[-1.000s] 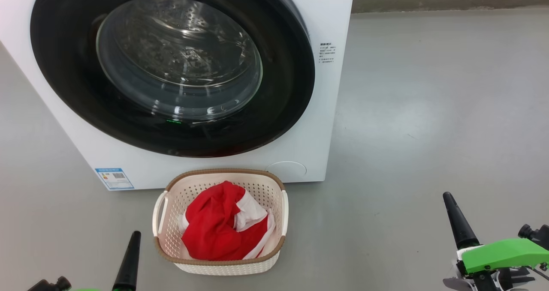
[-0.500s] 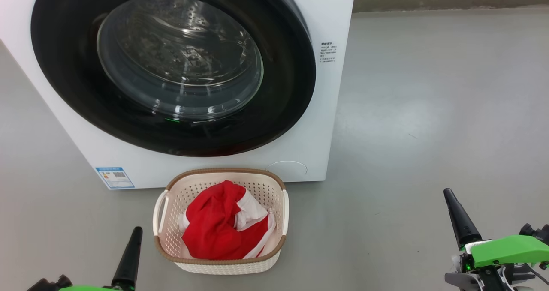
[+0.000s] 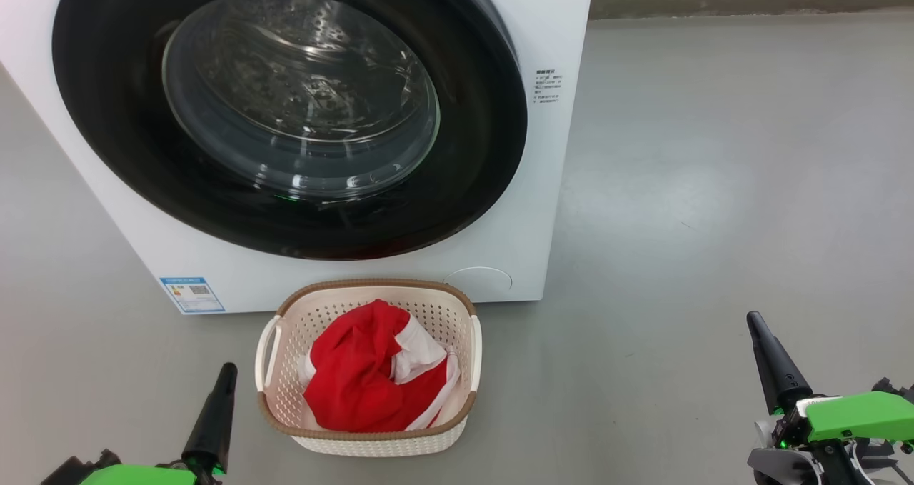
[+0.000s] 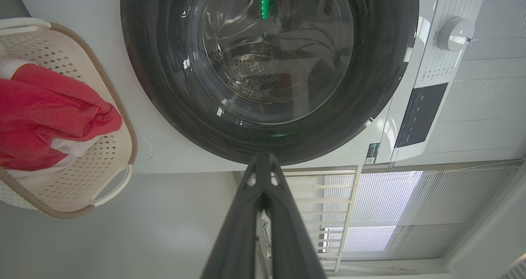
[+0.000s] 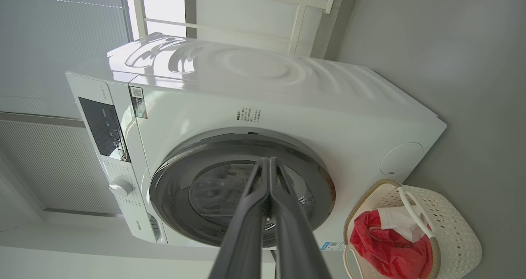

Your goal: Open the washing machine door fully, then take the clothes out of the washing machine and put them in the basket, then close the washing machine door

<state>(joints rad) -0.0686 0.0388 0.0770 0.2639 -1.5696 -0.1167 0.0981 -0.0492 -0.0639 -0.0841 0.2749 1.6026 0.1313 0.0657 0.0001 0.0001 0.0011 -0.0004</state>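
Head view: white boxy front-loading washing machine (image 3: 564, 185) ahead of both tools, round black-rimmed glass door (image 3: 464, 185) seated shut. Cream perforated plastic basket (image 3: 375, 285) between them, holding red-and-white fabric clothes (image 3: 357, 385). Fingers pressed together, empty: left gripper (image 3: 227, 371), right gripper (image 3: 754, 322). Judged complete, nothing left. Open grey floor (image 3: 678, 256) around right gripper.

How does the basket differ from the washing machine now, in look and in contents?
The basket is small, cream and open-topped; the washing machine is large, white, its door shut. The basket holds red clothes; the washing machine's drum looks empty. Both stand on the grey floor.
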